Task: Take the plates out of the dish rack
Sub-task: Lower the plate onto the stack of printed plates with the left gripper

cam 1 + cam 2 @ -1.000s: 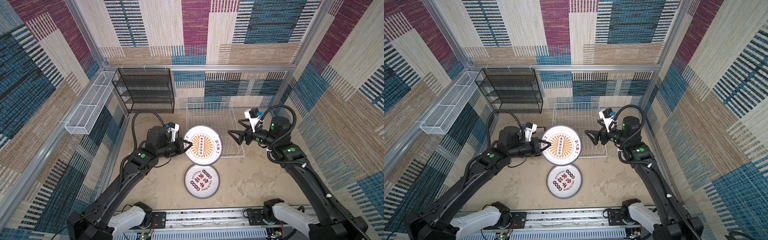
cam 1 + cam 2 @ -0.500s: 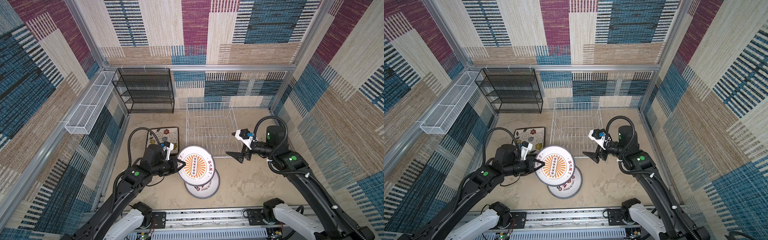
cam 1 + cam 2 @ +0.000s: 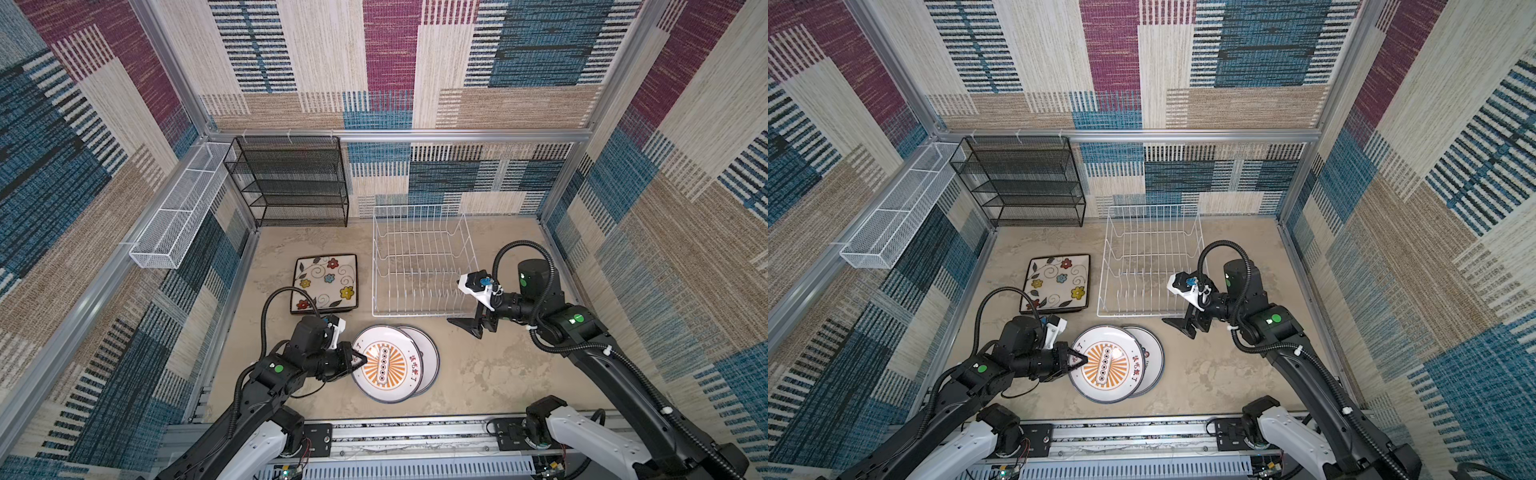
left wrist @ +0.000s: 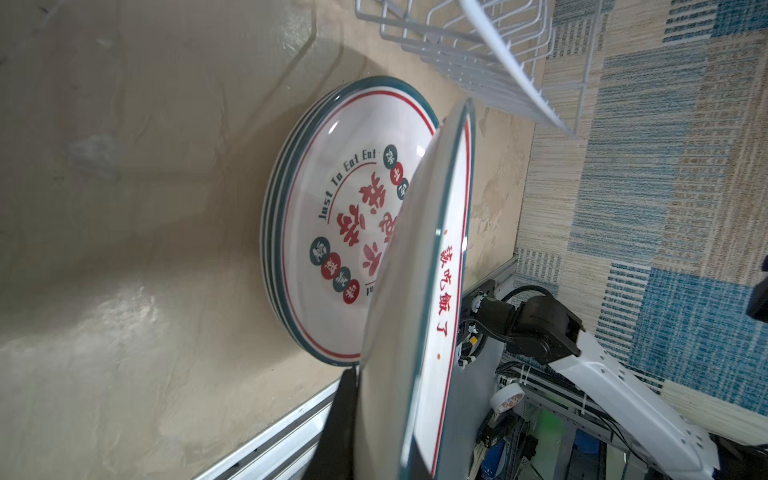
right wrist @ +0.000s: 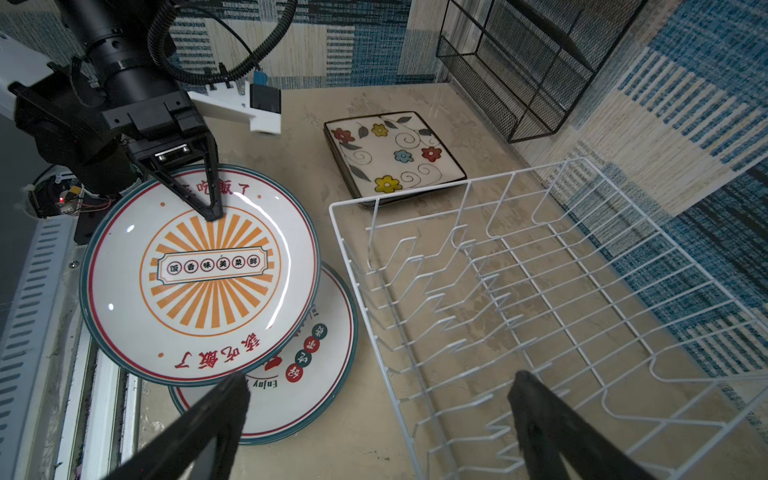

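The left gripper point(image 3: 356, 360), pinching the sunburst plate point(image 3: 386, 365), has sunk lower (round stack point(image 3: 430, 357) just beneath). The right gripper point(image 3: 473, 326) stays wide, empty.

We see the sunburst plate point(image 3: 386, 365) as white, with orange rays, red lettering and a dark teal rim. The lower plate point(image 5: 328, 374) is white with red characters and teal and red dots. The square plate point(image 3: 325, 282) is cream with red, yellow and blue flowers. The rack point(image 3: 419, 266) is white and the worktop point(image 3: 498, 374) mottled beige.
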`<control>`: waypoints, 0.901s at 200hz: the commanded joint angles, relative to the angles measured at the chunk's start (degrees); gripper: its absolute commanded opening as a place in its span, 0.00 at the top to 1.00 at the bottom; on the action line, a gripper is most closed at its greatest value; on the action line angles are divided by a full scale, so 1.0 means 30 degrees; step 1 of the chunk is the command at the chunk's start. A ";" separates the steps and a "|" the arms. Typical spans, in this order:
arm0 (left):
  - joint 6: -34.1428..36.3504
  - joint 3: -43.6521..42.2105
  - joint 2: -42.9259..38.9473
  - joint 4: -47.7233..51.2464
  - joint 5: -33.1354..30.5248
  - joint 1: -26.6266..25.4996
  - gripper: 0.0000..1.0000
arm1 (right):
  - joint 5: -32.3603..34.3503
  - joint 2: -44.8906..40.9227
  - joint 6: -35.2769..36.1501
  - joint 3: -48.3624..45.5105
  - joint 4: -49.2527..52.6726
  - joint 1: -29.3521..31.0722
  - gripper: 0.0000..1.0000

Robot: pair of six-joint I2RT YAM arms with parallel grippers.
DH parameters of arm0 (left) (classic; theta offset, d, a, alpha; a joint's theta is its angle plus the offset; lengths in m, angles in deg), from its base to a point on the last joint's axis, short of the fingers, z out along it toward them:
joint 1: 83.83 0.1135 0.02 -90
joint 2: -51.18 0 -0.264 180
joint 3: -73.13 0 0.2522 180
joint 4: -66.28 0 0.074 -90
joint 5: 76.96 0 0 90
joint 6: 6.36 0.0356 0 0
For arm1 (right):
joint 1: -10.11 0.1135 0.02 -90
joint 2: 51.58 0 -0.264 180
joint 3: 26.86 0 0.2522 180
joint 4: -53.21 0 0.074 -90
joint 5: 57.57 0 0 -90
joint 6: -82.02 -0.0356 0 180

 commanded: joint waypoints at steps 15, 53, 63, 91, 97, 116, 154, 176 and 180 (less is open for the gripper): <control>-0.1269 -0.1092 0.0622 -0.3364 0.0517 -0.0024 1.00 | 0.0705 0.0163 0.0419 -0.0093 0.0599 0.0212 0.00; -0.1590 -0.1590 0.2403 -0.5439 0.0774 -0.0016 1.00 | 0.0909 0.0348 0.0367 -0.0095 0.0457 0.0287 0.00; -0.1561 -0.1565 0.3000 -0.5880 0.0819 -0.0024 1.00 | 0.0964 0.0466 0.0388 -0.0100 0.0457 0.0272 0.00; -0.1513 -0.1389 0.4639 -0.7006 0.0819 -0.0050 1.00 | 0.1082 0.0626 0.0423 -0.0122 0.0335 0.0300 0.00; -0.1488 -0.1317 0.4915 -0.7080 0.1394 -0.0039 1.00 | 0.1142 0.0641 0.0375 -0.0122 0.0290 0.0303 0.00; -0.1258 -0.1073 0.5650 -0.7037 0.1622 -0.0053 1.00 | 0.1267 0.0560 0.0338 -0.0206 0.0186 0.0311 0.00; -0.0927 -0.0716 0.6166 -0.5925 0.1224 -0.0053 0.85 | 0.1190 0.0205 -0.0008 -0.0680 -0.0249 0.0311 0.00; -0.0714 -0.0381 0.6365 -0.5064 0.1167 -0.0053 0.72 | 0.1161 0.0259 -0.0128 -0.0785 -0.0483 0.0308 0.00; -0.0643 -0.0297 0.6405 -0.4873 0.1143 -0.0053 0.70 | 0.1149 0.0290 -0.0131 -0.0790 -0.0504 0.0306 0.00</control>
